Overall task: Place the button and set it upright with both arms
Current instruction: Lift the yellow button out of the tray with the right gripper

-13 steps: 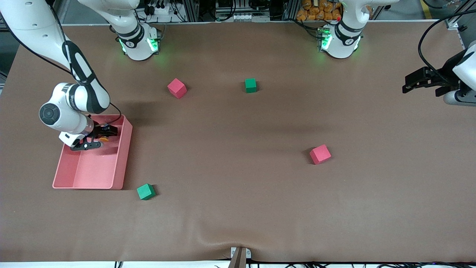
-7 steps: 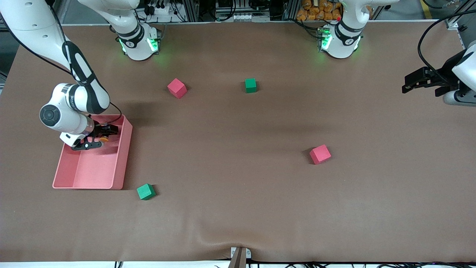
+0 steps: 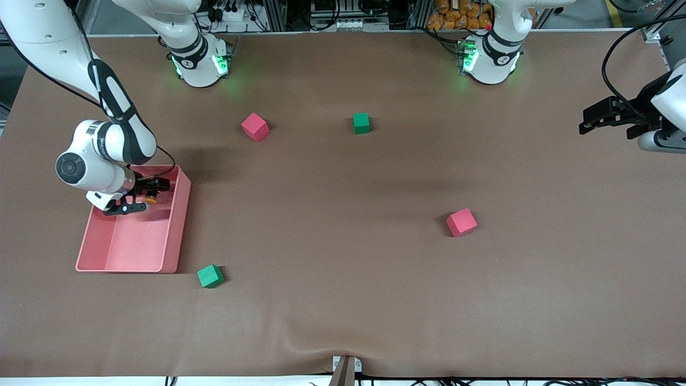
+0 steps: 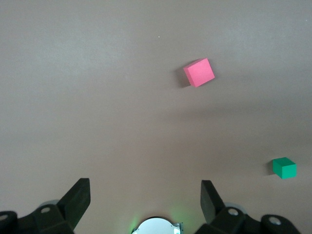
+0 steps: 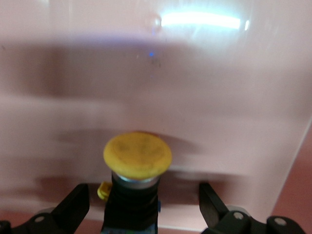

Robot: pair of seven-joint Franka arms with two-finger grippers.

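The button (image 3: 150, 201), with an orange-yellow cap on a black body, lies in the pink tray (image 3: 177, 236) near the end of the tray farther from the front camera. My right gripper (image 3: 141, 198) is down in the tray, open, with a finger on each side of the button. In the right wrist view the button (image 5: 136, 161) sits between the fingers of that gripper (image 5: 145, 200) with a gap on both sides. My left gripper (image 3: 585, 122) waits open and empty in the air over the left arm's end of the table; it also shows in the left wrist view (image 4: 145, 195).
A red cube (image 3: 254, 127) and a green cube (image 3: 361, 123) lie near the bases. Another red cube (image 3: 461, 222) lies mid-table and a green cube (image 3: 210, 276) beside the tray's near corner. The left wrist view shows a red cube (image 4: 199, 72) and a green cube (image 4: 284, 168).
My right wrist has shifted slightly within the tray, and the button stays between the open fingers. The left arm has not moved.
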